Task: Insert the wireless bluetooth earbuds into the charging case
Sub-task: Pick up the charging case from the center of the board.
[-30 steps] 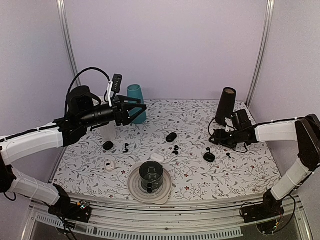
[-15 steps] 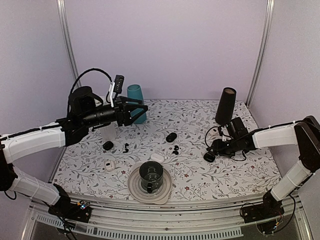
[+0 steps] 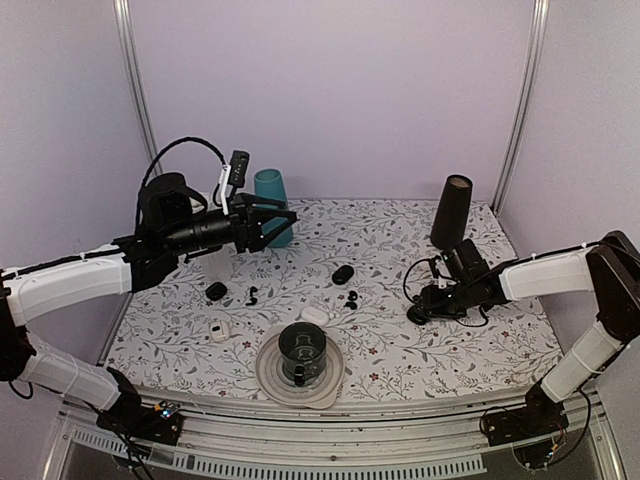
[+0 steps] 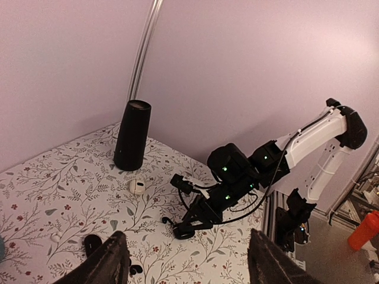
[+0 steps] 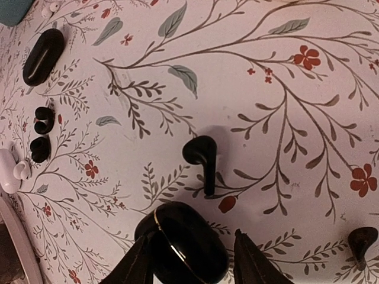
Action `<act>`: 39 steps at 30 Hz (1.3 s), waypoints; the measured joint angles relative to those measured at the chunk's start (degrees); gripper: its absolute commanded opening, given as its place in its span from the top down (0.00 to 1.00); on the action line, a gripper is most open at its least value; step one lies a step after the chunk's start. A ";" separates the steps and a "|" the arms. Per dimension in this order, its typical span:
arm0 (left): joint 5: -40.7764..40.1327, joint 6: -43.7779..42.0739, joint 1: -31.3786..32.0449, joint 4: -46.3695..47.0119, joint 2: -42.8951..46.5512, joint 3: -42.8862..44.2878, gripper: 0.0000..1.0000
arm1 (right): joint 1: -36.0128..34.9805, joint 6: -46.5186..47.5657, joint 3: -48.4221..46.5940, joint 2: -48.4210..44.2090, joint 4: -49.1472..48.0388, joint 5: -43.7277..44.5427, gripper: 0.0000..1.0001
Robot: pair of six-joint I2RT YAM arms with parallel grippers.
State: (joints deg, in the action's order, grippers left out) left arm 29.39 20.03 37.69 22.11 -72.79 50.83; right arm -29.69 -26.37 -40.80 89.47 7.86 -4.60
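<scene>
Right wrist view looks down at the flowery bench [image 5: 284, 71]. The right gripper [image 5: 196, 232] hangs low over it, with one finger on each side of a shiny black pebble-shaped charging case [image 5: 183, 248] that has a thin gold line across it. The fingers are very close to the case. I cannot tell if they squeeze it or only stand beside it. The case sits on the bench.

Just past the case lies a tiny shiny black earbud with a round head and a short stem [image 5: 201, 157]. It is near the case but not touching it, and it is not inside. A second tiny black earbud [image 5: 362, 239] lies off to one side, at the edge of this view. Farther away are a closed black oval case [image 5: 42, 56], two more small black buds [image 5: 41, 118] close together, and a white case [image 5: 8, 171].

From the left wrist view, the left gripper [image 4: 187, 235] is up in the air, well apart from the things on the bench. Its fingers are spread wide and nothing is between them.

From the top external view, a tall black cone cup [image 3: 452, 212] stands at the back near the right arm. A teal cup [image 3: 270, 200] stands at the back behind the left gripper. A round white plate [image 3: 268, 375] with a dark glass jar [image 3: 301, 348] on it sits at the front.
</scene>
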 measured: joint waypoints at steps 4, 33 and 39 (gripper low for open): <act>0.02 0.00 0.00 0.17 0.00 0.00 0.31 | -1.11 -0.61 0.00 0.52 -0.44 0.04 0.56; 0.59 1.09 0.00 1.14 -1.29 0.02 0.31 | -5.84 -2.54 -1.11 2.58 -4.13 2.51 0.80; 0.83 1.70 -0.04 0.96 -2.56 0.48 0.32 | -5.92 -1.68 -1.11 1.22 -4.02 1.90 0.88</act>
State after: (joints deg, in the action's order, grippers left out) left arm 30.22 21.74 37.65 23.07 -75.35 51.31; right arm -35.62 -28.05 -41.91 90.70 3.84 -2.70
